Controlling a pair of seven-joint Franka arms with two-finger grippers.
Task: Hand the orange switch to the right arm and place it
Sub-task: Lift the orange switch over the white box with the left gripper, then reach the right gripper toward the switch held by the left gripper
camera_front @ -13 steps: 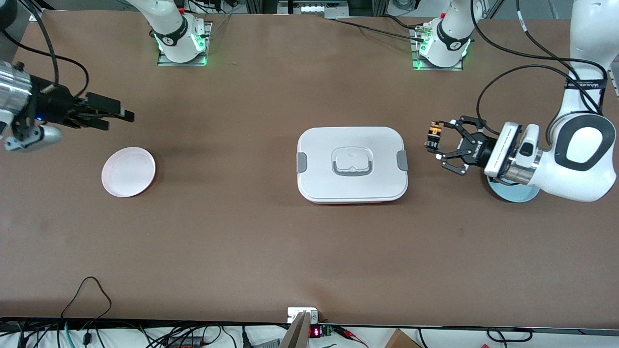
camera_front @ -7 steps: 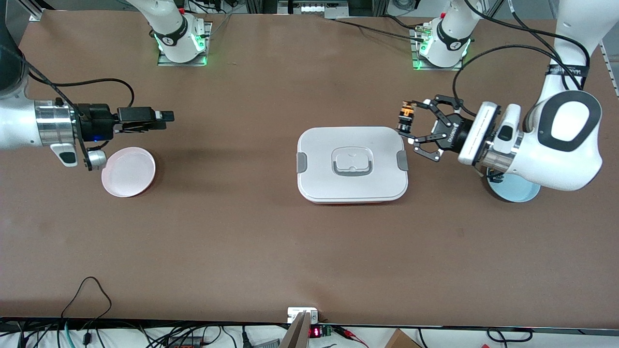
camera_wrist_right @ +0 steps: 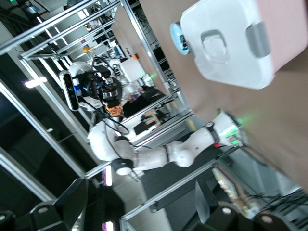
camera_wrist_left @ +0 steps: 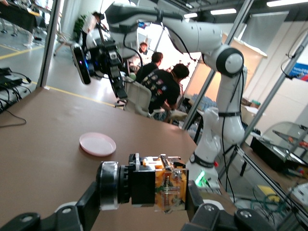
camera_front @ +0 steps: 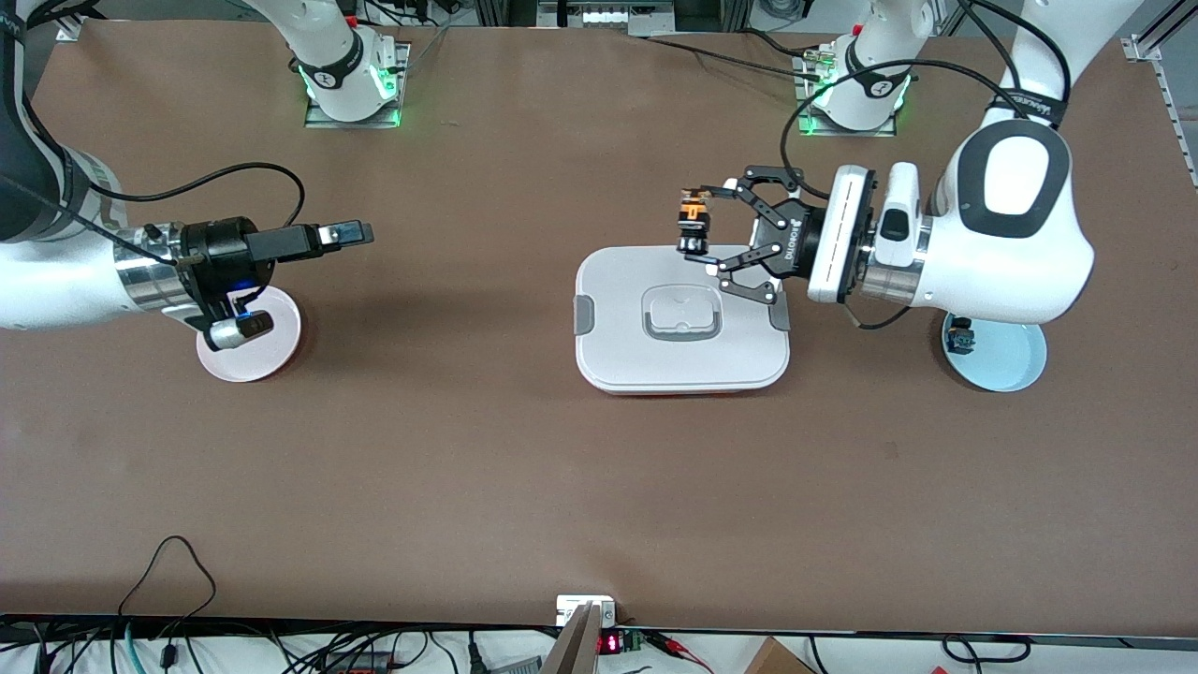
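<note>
The orange switch [camera_front: 693,227] is off the table and pinched in the left gripper [camera_front: 700,234], whose claw-like black fingers are closed on it. In the front view the pair sits just right of centre, in the upper half of the frame, over the top edge of the white lidded container [camera_front: 682,318]. The pickup part of the job looks done, and the switch appears to be on its way to the meeting point.

The handover itself is not yet made. The right gripper [camera_front: 348,231] is at the left of the frame, just above the pink plate [camera_front: 267,351], well apart from the switch, with its slim black fingers spread and nothing between them. What is left, by my reading: bring the two grippers together, let the right gripper take hold, have the left let go, then set the switch down, probably on the pink plate.

In the front view the switch's long axis runs up and down the frame, the orange section toward the top and the dark end toward the bottom. The left wrist view shows it [camera_wrist_left: 159,186] close up along the bottom of the frame, lying crosswise between the fingers, silvery-collared dark end to the left and translucent orange body to the right.

A light blue plate [camera_front: 1006,360] at the right of the frame holds a second small switch [camera_front: 960,337] near its rim, untouched.
</note>
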